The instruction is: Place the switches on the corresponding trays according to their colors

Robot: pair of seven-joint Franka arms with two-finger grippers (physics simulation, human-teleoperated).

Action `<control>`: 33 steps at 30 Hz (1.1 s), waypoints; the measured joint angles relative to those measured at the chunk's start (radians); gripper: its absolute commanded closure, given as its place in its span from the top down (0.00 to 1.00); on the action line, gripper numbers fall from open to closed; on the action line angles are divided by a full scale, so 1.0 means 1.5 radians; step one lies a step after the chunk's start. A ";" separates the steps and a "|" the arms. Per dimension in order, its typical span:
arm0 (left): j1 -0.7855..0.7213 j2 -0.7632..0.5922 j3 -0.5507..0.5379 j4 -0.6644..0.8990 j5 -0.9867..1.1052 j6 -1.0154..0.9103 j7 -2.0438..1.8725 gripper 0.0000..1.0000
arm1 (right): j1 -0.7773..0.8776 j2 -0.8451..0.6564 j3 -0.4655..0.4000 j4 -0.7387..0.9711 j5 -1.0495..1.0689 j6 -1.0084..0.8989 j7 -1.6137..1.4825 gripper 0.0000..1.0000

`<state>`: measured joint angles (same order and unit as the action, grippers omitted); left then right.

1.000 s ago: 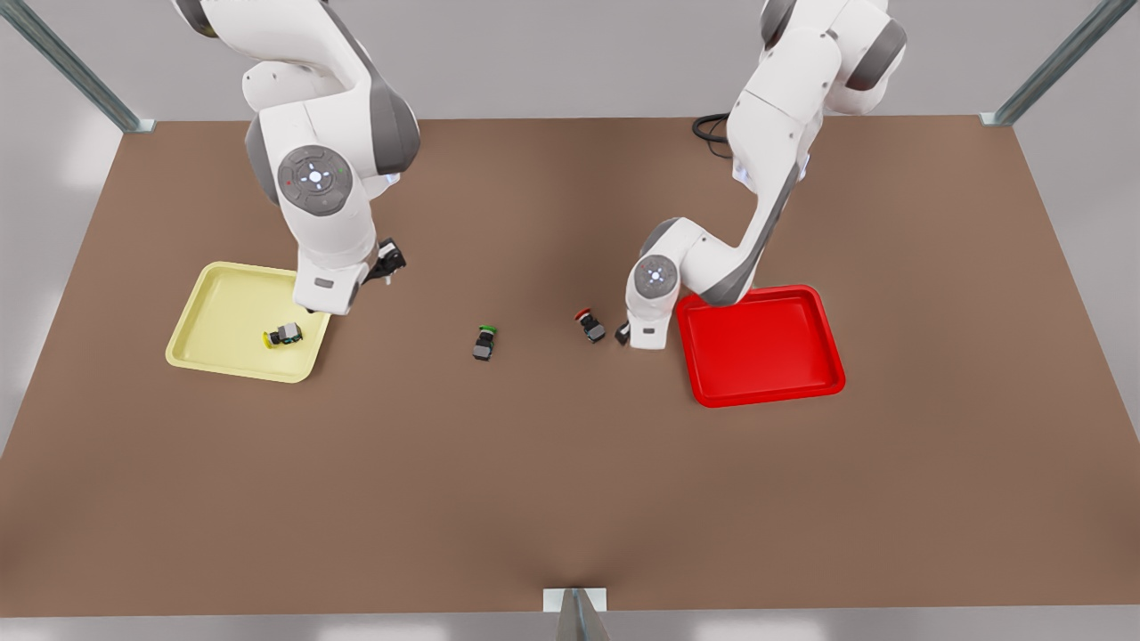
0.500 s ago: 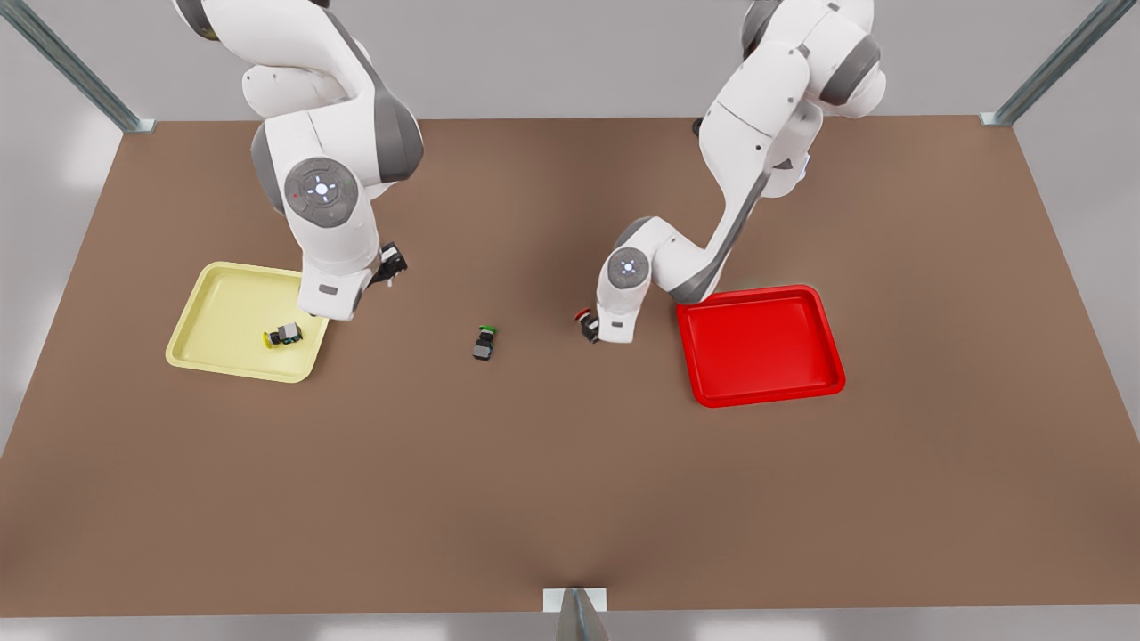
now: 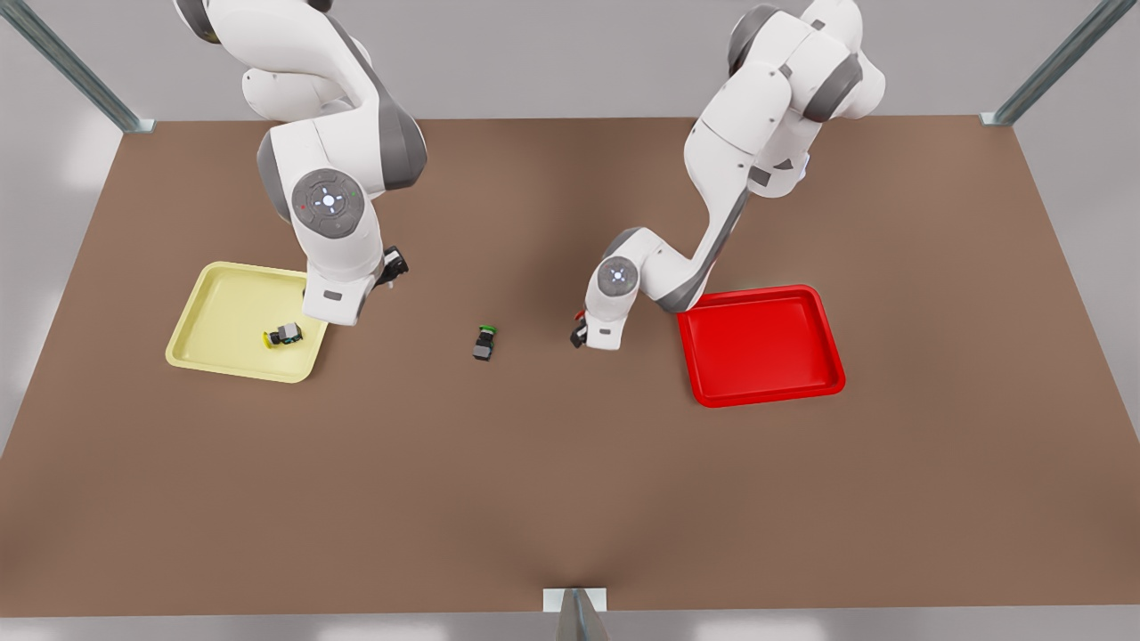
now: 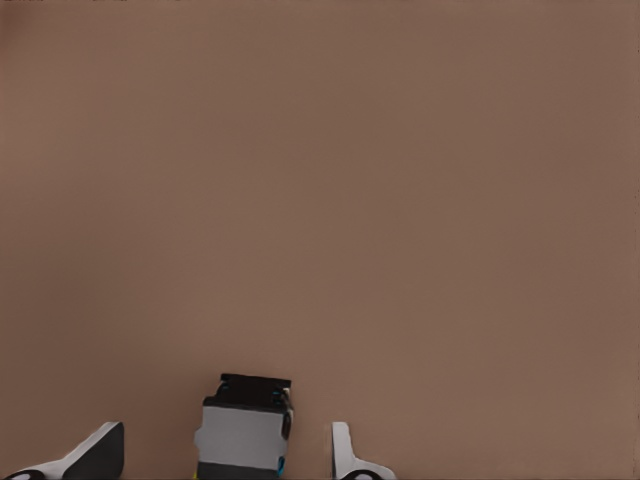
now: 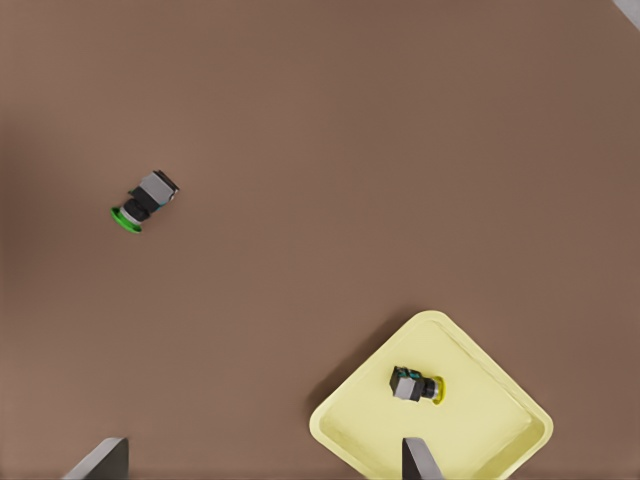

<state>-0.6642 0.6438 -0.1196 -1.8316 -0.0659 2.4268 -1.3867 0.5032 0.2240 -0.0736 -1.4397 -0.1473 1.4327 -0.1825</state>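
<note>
Starting at nine o'clock on the counter [image 3: 534,499]: the yellow tray [image 3: 210,313] has the yellow switch [image 3: 283,336] lying in it, down toward its five o'clock corner, so I judge that half done. My right claw [image 5: 262,458] hangs above that tray's three o'clock edge, fingers spread wide with nothing between them, and this arm waits.

Moving across, the green switch [image 3: 484,342] lies alone on the counter near the middle, not mine to sort.

Now the live bit. My left claw [image 4: 222,446] is down at the counter just past the green one, on its three o'clock side, and the red switch [image 4: 245,432] sits right between my fingers. In the left wrist view a finger stands on either side of its grey-black body with a sliver of counter showing on both sides, so I'm released, straddling and not yet gripping. The body's long axis runs straight along the slot between my fingers, crosswise to the way they close, so I read a plain squeeze as landing on its flat sides. From the front, a speck of red cap peeks out at about eleven o'clock of my wrist.

The red tray [image 3: 761,343] lies at three o'clock from this claw, near, with open counter between. This arm is far nearer it.
</note>
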 measured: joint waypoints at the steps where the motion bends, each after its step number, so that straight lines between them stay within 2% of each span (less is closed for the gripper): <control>1: 0.000 0.002 0.000 0.000 0.000 0.001 0.000 1.00 | 0.000 0.000 0.000 0.000 0.000 0.000 0.000 1.00; 22: -0.001 0.002 0.001 -0.026 0.000 0.028 -0.001 1.00 | 0.001 0.006 0.000 0.000 0.000 -0.021 0.001 1.00; 23: 0.001 0.002 0.000 -0.024 0.000 0.025 -0.001 0.97 | 0.001 0.006 0.000 0.000 0.000 -0.021 0.001 1.00; 26: 0.003 0.004 0.000 -0.017 -0.001 0.024 0.006 0.65 | 0.001 0.013 0.000 0.001 -0.003 -0.021 0.001 1.00; 27: 0.004 0.004 -0.001 -0.013 -0.001 0.022 0.007 0.61 | 0.001 0.014 0.000 0.001 -0.003 -0.022 0.001 1.00; 33: 0.004 0.004 -0.001 -0.011 -0.001 0.021 0.009 0.61 | 0.000 0.014 0.000 0.004 -0.004 -0.022 0.001 1.00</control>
<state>-0.6581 0.6504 -0.1212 -1.8485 -0.0680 2.4581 -1.3729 0.5030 0.2455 -0.0736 -1.4343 -0.1534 1.3990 -0.1810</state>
